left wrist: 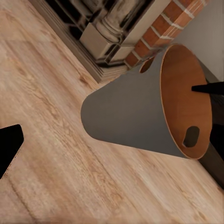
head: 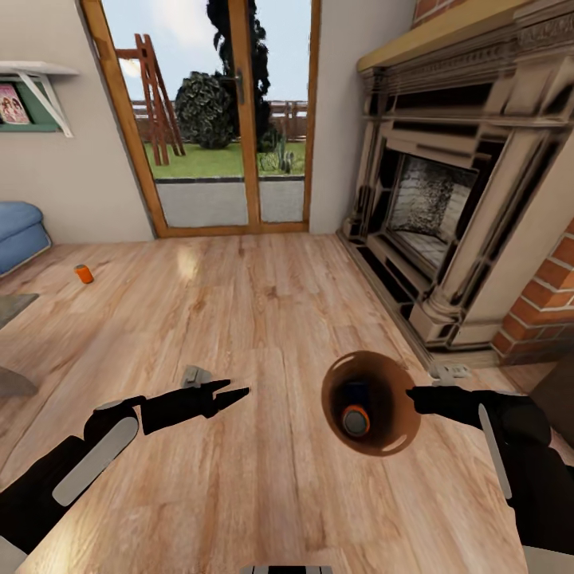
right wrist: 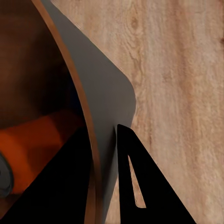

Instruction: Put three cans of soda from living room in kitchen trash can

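The grey trash can point(head: 396, 379) hangs tilted above the wood floor, its mouth facing me. My right gripper point(head: 414, 396) is shut on its rim, one finger inside the wall and one outside point(right wrist: 140, 186). An orange soda can point(head: 355, 418) lies in the bin, also seen in the right wrist view point(right wrist: 37, 144). What looks like a dark blue can point(head: 355, 392) sits just behind it. Another orange soda can point(head: 84, 273) lies on the floor far left, near the sofa. My left gripper point(head: 231, 395) is open and empty, left of the bin point(left wrist: 126, 116).
A large fireplace point(head: 446, 199) with brick sides point(head: 550, 303) lines the right. Glass patio doors point(head: 231, 119) stand straight ahead. A blue sofa point(head: 16, 231) and a grey coffee table edge point(head: 12, 307) are at the left. Light plank floor point(head: 263, 303) stretches between.
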`<state>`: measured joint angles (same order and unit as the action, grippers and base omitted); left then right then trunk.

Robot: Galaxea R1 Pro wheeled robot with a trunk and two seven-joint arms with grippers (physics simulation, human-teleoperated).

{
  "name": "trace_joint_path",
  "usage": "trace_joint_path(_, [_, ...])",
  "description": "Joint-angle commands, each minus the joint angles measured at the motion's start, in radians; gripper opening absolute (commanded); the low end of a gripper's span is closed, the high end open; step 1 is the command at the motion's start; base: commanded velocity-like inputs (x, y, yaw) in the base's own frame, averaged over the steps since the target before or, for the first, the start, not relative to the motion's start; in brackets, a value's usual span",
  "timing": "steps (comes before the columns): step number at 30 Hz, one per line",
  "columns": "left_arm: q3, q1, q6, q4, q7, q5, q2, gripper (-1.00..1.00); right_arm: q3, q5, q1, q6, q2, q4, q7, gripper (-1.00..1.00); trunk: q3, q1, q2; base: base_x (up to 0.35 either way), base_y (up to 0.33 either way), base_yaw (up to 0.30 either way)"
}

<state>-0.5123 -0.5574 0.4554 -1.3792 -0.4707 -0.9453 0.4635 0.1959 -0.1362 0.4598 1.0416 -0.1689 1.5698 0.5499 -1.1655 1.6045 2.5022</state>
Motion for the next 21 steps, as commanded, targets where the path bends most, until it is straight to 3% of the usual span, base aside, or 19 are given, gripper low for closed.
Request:
trace_joint_path(1, [0.0,0.0,0.0,0.0,0.0,0.0,0.0,1.0,0.0,0.029,0.0,0.006,0.0,0.001,0.005,-1.0,0.0,0.0,0.0,0.0,0.0,0.273])
trace_joint_path(6, [0.001,0.0,0.004,0.018,0.004,-0.001,-0.005,1.0,0.0,0.029,0.0,0.006,-0.001,0.001,0.005,-1.0,0.0,0.0,0.0,0.051,0.0,0.273])
trace_joint_path(8, [0.003,-0.001,0.009,0.038,0.007,0.0,-0.021,1.0,0.0,0.029,0.0,0.006,-0.001,0.0,0.005,-1.0,0.0,0.0,0.0,0.257,0.0,0.273])
trace_joint_path(9, [0.008,-0.001,0.02,0.066,0.008,0.002,-0.043,1.0,0.0,0.029,0.0,0.006,-0.001,0.0,0.007,-1.0,0.0,0.0,0.0,0.305,0.0,0.273])
trace_joint_path(13, [0.013,-0.001,0.036,0.09,0.009,0.005,-0.06,1.0,0.0,0.029,0.0,0.006,-0.002,0.0,0.041,-1.0,0.0,0.0,0.0,0.324,0.0,0.273])
trace_joint_path(21, [0.011,-0.001,0.041,0.094,0.008,0.008,-0.063,1.0,0.003,0.029,0.0,0.006,-0.003,0.0,0.078,-1.0,0.0,0.0,0.0,0.336,0.0,0.273])
